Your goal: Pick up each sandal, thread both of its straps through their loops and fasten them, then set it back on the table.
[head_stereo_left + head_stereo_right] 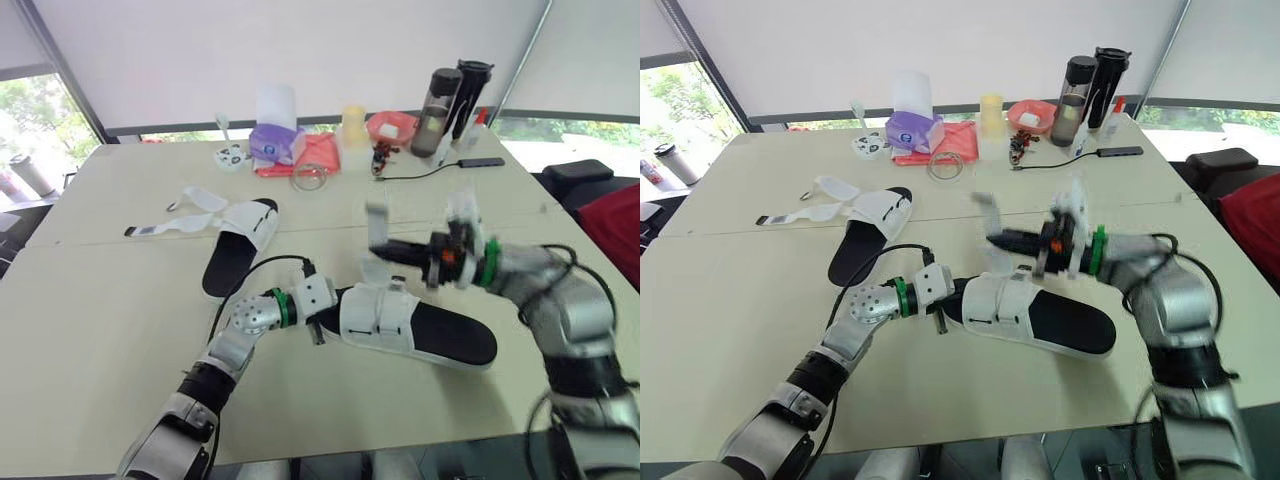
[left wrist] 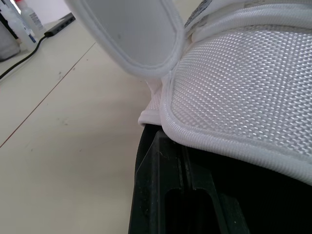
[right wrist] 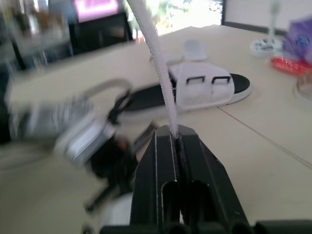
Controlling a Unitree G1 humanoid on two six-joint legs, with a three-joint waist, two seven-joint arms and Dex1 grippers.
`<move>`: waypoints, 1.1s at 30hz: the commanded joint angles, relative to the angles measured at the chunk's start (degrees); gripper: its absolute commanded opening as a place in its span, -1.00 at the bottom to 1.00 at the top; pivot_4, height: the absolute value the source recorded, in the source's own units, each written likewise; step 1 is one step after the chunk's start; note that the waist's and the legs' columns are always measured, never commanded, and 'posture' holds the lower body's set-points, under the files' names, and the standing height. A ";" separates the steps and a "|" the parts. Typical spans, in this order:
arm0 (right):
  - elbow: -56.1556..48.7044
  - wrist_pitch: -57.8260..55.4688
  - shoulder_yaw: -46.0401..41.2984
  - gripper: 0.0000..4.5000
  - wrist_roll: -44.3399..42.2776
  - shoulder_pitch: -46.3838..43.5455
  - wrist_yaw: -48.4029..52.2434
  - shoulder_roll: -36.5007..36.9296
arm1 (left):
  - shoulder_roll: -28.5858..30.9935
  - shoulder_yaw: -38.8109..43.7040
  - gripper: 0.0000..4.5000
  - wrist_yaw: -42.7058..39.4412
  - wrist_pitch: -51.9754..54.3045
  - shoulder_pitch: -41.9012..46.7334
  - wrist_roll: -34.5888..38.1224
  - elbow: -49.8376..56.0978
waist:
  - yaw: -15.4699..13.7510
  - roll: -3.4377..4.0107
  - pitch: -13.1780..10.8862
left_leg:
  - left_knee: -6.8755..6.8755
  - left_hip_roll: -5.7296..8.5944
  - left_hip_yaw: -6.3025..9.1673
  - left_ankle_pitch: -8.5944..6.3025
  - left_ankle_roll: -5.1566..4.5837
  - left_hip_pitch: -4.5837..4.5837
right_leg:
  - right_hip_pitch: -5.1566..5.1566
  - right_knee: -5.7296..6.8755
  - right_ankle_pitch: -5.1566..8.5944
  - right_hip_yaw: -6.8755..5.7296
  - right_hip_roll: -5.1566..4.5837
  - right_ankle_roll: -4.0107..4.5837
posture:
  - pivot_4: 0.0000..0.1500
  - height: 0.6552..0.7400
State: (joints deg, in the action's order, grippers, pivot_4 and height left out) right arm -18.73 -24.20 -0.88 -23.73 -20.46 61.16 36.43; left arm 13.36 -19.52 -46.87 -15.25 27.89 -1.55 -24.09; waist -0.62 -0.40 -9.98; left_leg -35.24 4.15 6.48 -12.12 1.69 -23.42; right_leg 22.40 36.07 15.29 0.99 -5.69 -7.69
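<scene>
The near sandal (image 1: 450, 338), white upper over a black footbed, lies on the table (image 1: 100, 320) at centre. My left gripper (image 1: 324, 322) is shut on its toe-end edge; the woven upper (image 2: 243, 83) rests on one finger (image 2: 165, 195). My right gripper (image 1: 385, 250) hovers just above that sandal, shut on a white strap (image 1: 376, 222) that stands up from it. The strap (image 3: 156, 58) rises from the pinched fingers (image 3: 161, 161). The second sandal (image 1: 240, 245) lies farther left, its two straps (image 1: 170, 225) spread out flat and loose.
Clutter lines the far edge: a purple pack (image 1: 275, 140), red bag (image 1: 318, 155), glass ring (image 1: 310, 177), yellow cup (image 1: 353, 125), pink bowl (image 1: 392, 127), two dark bottles (image 1: 445, 100) and a black cable hub (image 1: 480, 161). A dark seat (image 1: 580, 170) stands right.
</scene>
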 commanded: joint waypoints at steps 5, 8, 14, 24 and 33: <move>0.85 45.83 4.00 -0.97 21.85 10.16 0.28 5.83 | -0.21 -2.00 -1.00 -1.62 1.71 -1.20 -1.78 -3.52 | -0.05 -0.02 -0.01 | -0.04 0.01 -0.04 0.00 0.01 0.03 | -0.06 -0.06 0.01 0.03 -0.04 0.05 | 1.00 1.00; 5.00 53.35 4.30 -0.97 26.92 8.97 -3.31 6.59 | -0.32 -2.05 -1.00 -1.97 1.62 -1.02 -1.83 -3.94 | -0.14 -0.02 -0.01 | -0.02 0.01 -0.02 0.01 -0.01 0.05 | -0.06 -0.05 -0.14 0.04 -0.04 0.29 | 1.00 1.00; 1.56 49.68 3.32 0.36 26.93 12.20 -7.01 6.72 | -0.31 -1.88 -1.00 -2.45 1.25 -0.39 -1.95 -4.84 | -0.25 -0.03 -0.01 | -0.02 0.02 0.06 0.01 -0.02 0.05 | -0.09 -0.04 -0.14 0.03 -0.04 0.33 | 1.00 1.00; -17.78 -3.37 -13.87 0.54 -17.99 26.87 -17.21 7.73 | 0.79 -1.40 -1.00 -3.87 2.04 -1.33 -0.85 -1.64 | -0.20 -0.04 0.01 | -0.02 0.01 0.11 0.01 -0.02 0.04 | -0.10 -0.04 -0.03 0.07 -0.12 0.55 | 1.00 1.00; -25.73 -21.06 -17.71 0.54 -43.23 41.55 -19.14 16.91 | 1.24 -1.82 -1.00 -8.70 6.92 -3.15 3.54 5.56 | -0.16 -0.08 0.00 | 0.07 -0.03 -0.03 -0.16 -0.30 -0.08 | -0.06 -0.37 0.01 0.02 -0.18 0.51 | 1.00 1.00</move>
State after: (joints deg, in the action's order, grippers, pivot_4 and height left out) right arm -42.27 -45.57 -19.22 -67.65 21.60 42.19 53.26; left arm 14.43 -19.05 -53.55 -9.66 26.31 2.07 -18.73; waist -0.78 -0.48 -9.98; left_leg -35.18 4.13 6.42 -12.28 1.39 -23.50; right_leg 22.30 35.63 15.30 1.01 -5.86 -7.18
